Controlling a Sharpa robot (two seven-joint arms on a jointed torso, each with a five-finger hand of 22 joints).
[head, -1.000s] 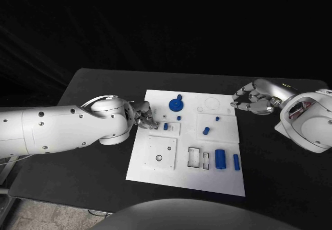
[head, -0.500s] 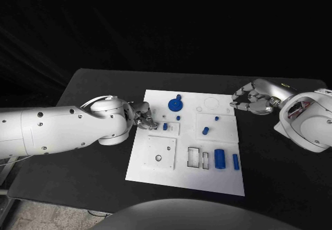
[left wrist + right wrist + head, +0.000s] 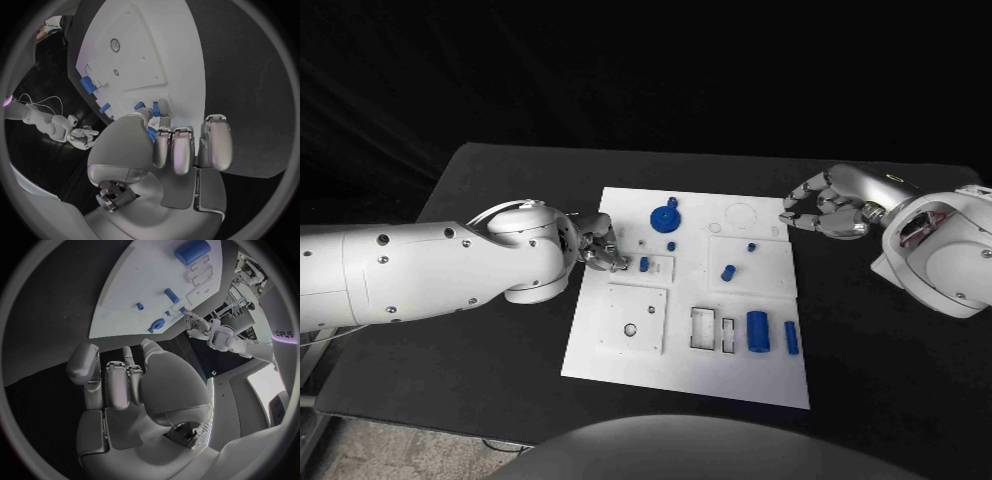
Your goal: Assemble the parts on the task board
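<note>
The white task board [image 3: 625, 350] lies in the middle of the black table. My left hand [image 3: 603, 250] is over the board's left edge. Its thumb and a fingertip pinch a small blue peg [image 3: 645, 264] at a small square recess; in the left wrist view the small blue peg [image 3: 152, 133] shows between thumb and finger. My right hand [image 3: 828, 212] hovers off the board's far right corner, fingers curled in on nothing. A blue gear [image 3: 666, 218] sits at the board's far side. Two small pegs [image 3: 672, 246] [image 3: 751, 247] and a short cylinder [image 3: 728, 271] stand mid-board.
A large blue cylinder [image 3: 759, 331] and a slim blue bar [image 3: 792, 338] lie near the board's near right. Beside them are two empty rectangular slots [image 3: 704, 328]. A square plate with a round hole [image 3: 633, 320] lies at the near left. Bare black table surrounds the board.
</note>
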